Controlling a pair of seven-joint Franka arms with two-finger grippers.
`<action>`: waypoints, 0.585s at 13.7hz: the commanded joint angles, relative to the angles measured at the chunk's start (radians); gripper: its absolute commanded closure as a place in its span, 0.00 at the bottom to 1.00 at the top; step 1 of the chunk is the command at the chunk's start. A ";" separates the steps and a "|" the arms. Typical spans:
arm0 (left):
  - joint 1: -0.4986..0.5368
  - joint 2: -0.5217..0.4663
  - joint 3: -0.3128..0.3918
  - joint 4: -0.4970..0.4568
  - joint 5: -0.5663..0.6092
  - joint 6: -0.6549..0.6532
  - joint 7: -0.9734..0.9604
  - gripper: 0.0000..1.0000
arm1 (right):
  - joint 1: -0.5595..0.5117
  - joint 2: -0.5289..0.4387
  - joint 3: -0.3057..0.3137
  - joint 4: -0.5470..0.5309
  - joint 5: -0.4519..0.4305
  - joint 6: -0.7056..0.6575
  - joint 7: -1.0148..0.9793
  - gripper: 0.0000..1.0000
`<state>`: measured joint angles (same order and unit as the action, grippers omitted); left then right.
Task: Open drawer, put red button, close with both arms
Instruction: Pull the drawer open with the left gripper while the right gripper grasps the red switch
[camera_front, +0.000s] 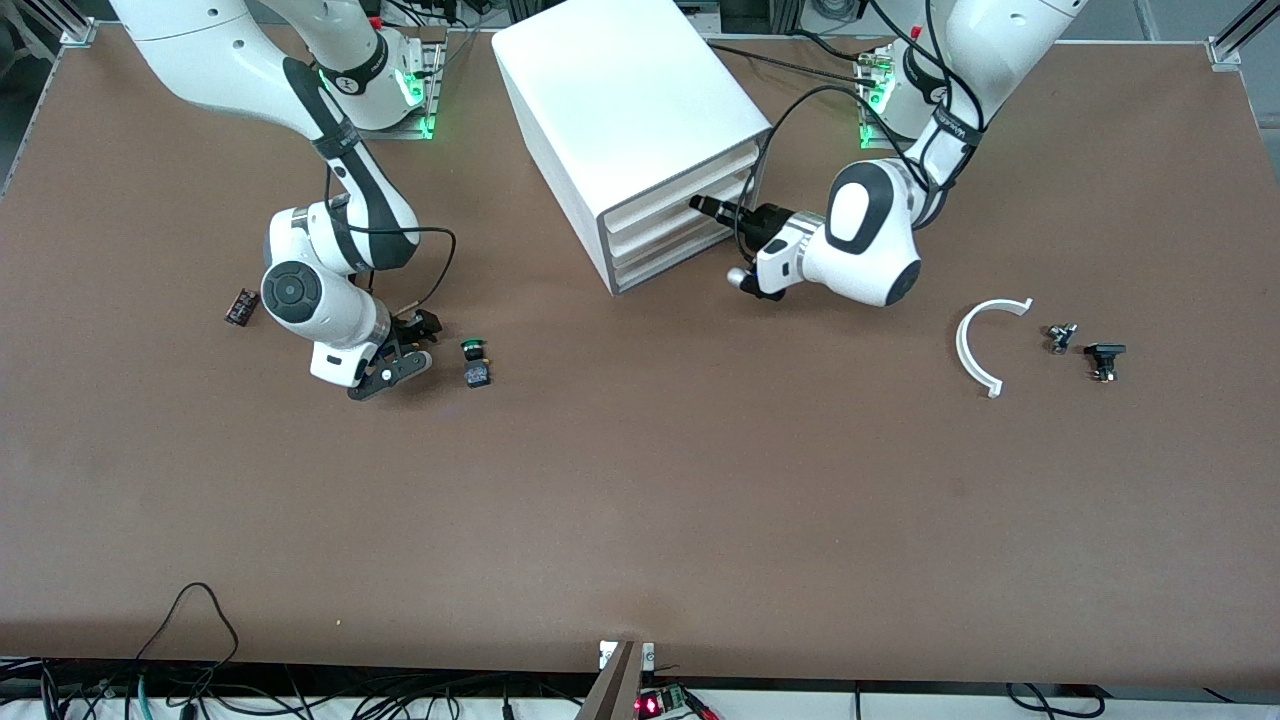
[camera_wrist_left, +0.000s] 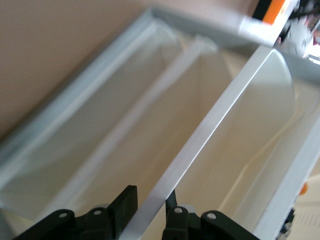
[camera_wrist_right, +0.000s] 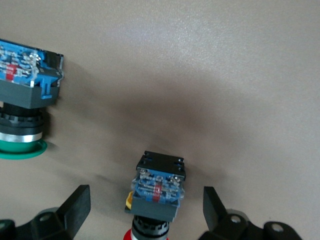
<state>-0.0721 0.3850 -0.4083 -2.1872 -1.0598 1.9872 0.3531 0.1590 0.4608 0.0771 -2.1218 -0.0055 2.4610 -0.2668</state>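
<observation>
The white cabinet (camera_front: 630, 110) stands at the middle of the table near the robots' bases, its drawers facing the left arm's end. My left gripper (camera_front: 708, 208) is at the upper drawer's front (camera_front: 690, 192). In the left wrist view the gripper (camera_wrist_left: 150, 197) has its fingers on either side of the drawer's white front edge (camera_wrist_left: 215, 120), closing on it. My right gripper (camera_front: 395, 358) is low over the table toward the right arm's end. In the right wrist view it (camera_wrist_right: 146, 197) is open around the red button (camera_wrist_right: 157, 187), which lies on its side. The right hand hides the red button in the front view.
A green-capped button (camera_front: 474, 360) lies beside the right gripper and shows in the right wrist view (camera_wrist_right: 25, 115). A small black part (camera_front: 241, 305) lies beside the right arm. A white curved piece (camera_front: 985, 345) and two small black parts (camera_front: 1060, 337) (camera_front: 1103, 358) lie toward the left arm's end.
</observation>
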 joint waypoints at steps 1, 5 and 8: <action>0.064 -0.046 0.061 0.015 0.036 0.110 0.003 1.00 | -0.007 -0.007 0.006 -0.010 -0.011 0.007 -0.025 0.16; 0.080 -0.044 0.106 0.050 0.070 0.151 0.032 0.90 | -0.007 -0.011 0.006 -0.018 -0.011 0.003 -0.008 0.59; 0.083 -0.055 0.105 0.060 0.064 0.151 0.047 0.00 | -0.013 -0.010 0.006 -0.014 -0.010 0.001 -0.008 0.67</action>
<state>0.0188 0.3375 -0.3131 -2.1413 -1.0294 2.0783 0.4399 0.1577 0.4608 0.0771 -2.1228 -0.0055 2.4604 -0.2762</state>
